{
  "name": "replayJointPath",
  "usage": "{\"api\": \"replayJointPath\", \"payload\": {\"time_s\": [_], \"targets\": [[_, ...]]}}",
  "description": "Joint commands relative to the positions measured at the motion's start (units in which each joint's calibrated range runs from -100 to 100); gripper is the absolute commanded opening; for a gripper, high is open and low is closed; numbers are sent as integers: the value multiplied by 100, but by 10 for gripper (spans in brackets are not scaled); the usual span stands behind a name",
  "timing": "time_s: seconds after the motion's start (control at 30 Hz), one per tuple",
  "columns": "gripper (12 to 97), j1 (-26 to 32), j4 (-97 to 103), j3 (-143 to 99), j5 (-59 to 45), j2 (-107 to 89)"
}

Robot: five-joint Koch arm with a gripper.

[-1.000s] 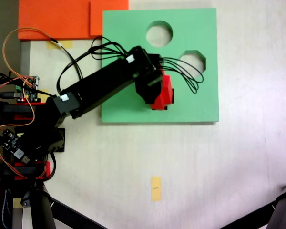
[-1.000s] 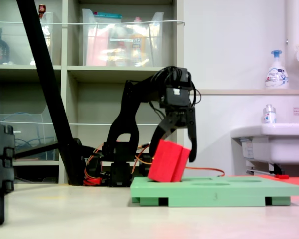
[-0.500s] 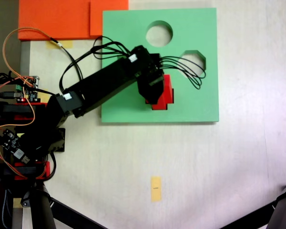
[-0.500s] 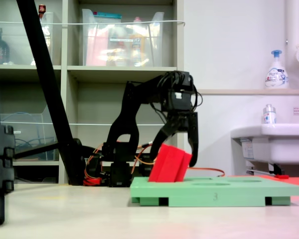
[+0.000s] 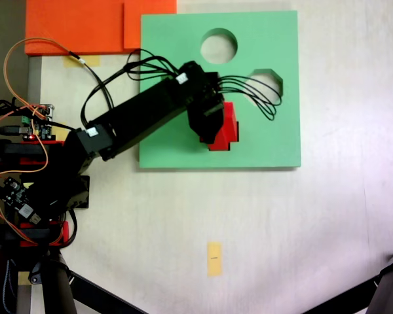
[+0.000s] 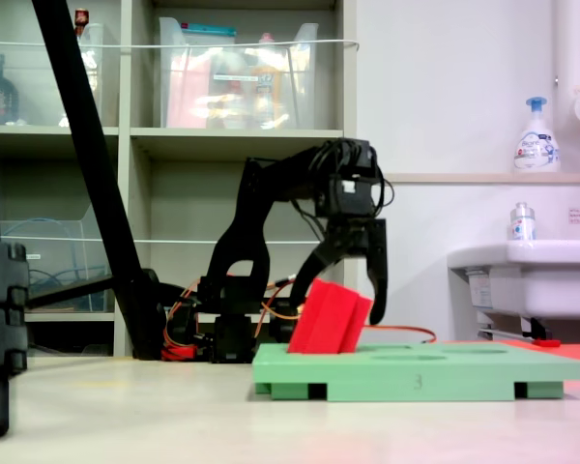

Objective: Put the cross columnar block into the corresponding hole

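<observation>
The red cross columnar block [image 5: 228,125] stands tilted on the green foam board [image 5: 262,140], its lower end sunk into the board and its top leaning right in a fixed view [image 6: 329,317]. The corresponding hole is mostly covered by the block and the arm, with only dark slivers [image 5: 234,140] showing at the block's foot. My gripper [image 6: 338,304] hangs over the block with its jaws spread, one finger [image 6: 376,280] down the right side and the other above the upper left edge. From above, the gripper [image 5: 213,127] covers the block's left half.
The board also has a round cutout [image 5: 218,46] and an octagonal cutout [image 5: 267,80]. Orange foam sheets [image 5: 85,26] lie at the top left, next to the arm's base and wiring [image 5: 33,131]. A yellow tape mark [image 5: 214,258] is on the table. A sink [image 6: 522,275] stands at the right.
Over the last second the block sank lower into the board and tilted further. The gripper's fingers spread slightly and the arm shifted a little. Since half a second ago almost nothing has moved.
</observation>
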Motion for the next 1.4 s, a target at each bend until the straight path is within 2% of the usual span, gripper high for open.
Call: {"api": "replayJointPath", "payload": {"time_s": [0.0, 0.43, 0.47, 0.63, 0.77, 0.93, 1.1, 1.17, 1.23, 1.37], "targets": [[648, -29, -333, -18, -10, -488], [648, -230, -304, -815, -88, -1075], [658, -230, -323, -825, -88, -1159], [854, -205, -323, -835, -78, -1927], [856, -186, -323, -815, -142, -3673], [852, -259, -333, -845, -972, -6410], [846, -488, -92, -626, -2696, -8324], [725, -757, -73, -706, -3849, -8952], [613, -1270, 129, -915, -5089, -9525], [603, -1646, 1824, -2670, -5490, -10684]]}}
